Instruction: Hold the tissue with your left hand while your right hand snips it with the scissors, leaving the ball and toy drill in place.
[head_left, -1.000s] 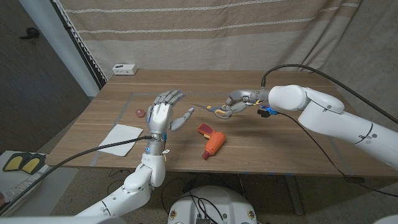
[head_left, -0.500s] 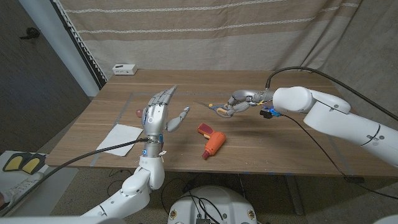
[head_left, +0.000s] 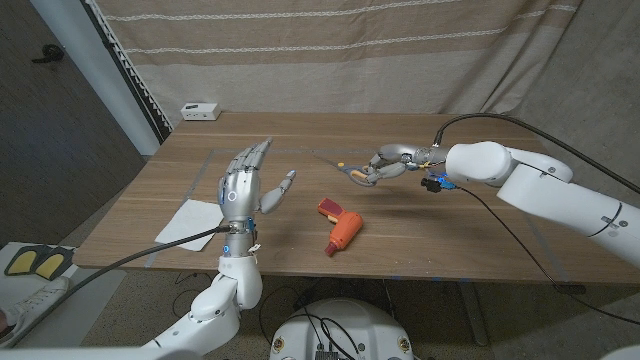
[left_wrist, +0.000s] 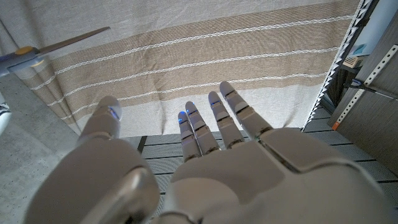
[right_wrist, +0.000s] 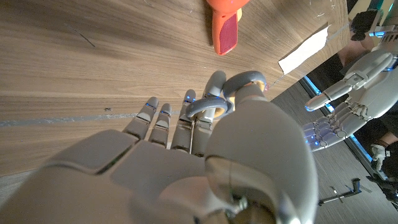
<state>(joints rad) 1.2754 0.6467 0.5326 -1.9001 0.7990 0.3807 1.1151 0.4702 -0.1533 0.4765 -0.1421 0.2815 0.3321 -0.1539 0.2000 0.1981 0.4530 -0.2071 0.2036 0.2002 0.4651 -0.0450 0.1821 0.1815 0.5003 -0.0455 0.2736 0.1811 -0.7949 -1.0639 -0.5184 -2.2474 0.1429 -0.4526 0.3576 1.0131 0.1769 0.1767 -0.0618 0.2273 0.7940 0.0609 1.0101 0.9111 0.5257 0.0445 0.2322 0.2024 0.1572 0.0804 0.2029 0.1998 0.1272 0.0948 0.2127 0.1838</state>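
The white tissue (head_left: 193, 219) lies flat near the table's left front edge, also seen as the tissue (right_wrist: 305, 52). My left hand (head_left: 245, 186) is raised above the table just right of it, fingers spread and holding nothing; the left hand (left_wrist: 211, 168) faces the curtain. My right hand (head_left: 388, 163) grips the scissors (head_left: 345, 170) by their handles (right_wrist: 214, 111), held above the table's middle, blades pointing left toward the other hand. A blade tip (left_wrist: 62, 45) shows in the left wrist view. The orange toy drill (head_left: 340, 229) lies on the table in front of the scissors, also the drill (right_wrist: 225, 25).
A small white box (head_left: 201, 111) sits at the table's far left corner. A striped curtain (head_left: 350, 50) hangs behind the table. Black cables (head_left: 160, 240) run along both arms. Bare wood (head_left: 480, 230) lies on the right half.
My left hand has shifted a little left toward the tissue and turned more upright, still raised. My right arm has drawn slightly right, scissors still in its grip.
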